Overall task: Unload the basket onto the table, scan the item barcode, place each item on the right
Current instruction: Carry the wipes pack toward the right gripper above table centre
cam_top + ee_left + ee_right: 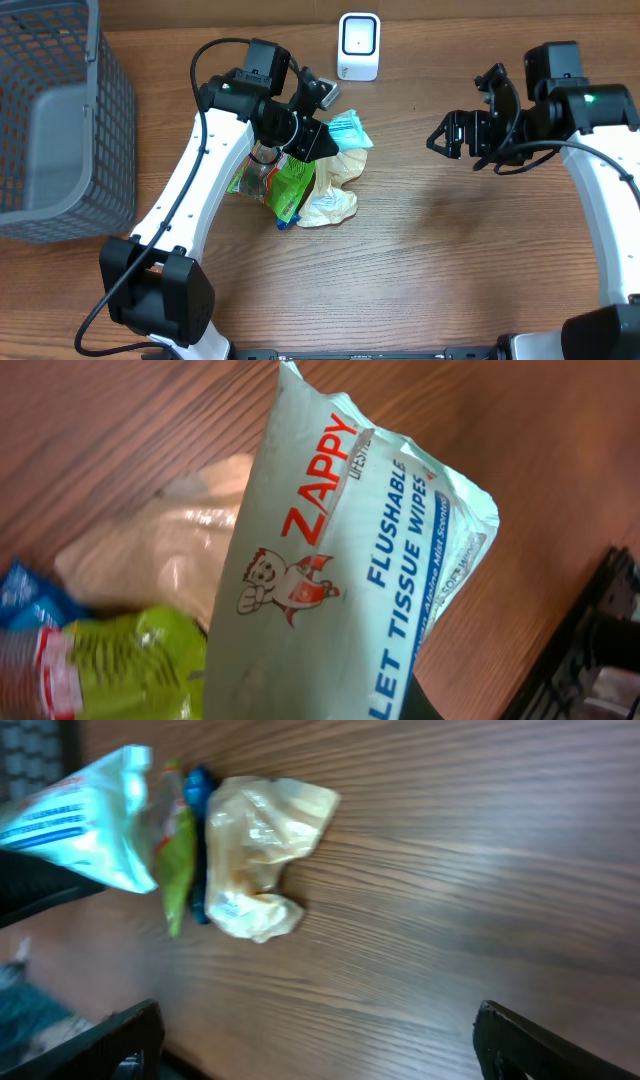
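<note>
Holding the wipes pack pinched in my left gripper above the heap of packets, near the white scanner, with the right gripper spread and empty, I fear the slack film sags and hides its barcode, unseen here.

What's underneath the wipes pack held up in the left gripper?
Below the wipes pack lie a cream plastic bag, a green packet and a blue wrapper on the table. The pack covers part of the pile, so anything else there is hidden.
</note>
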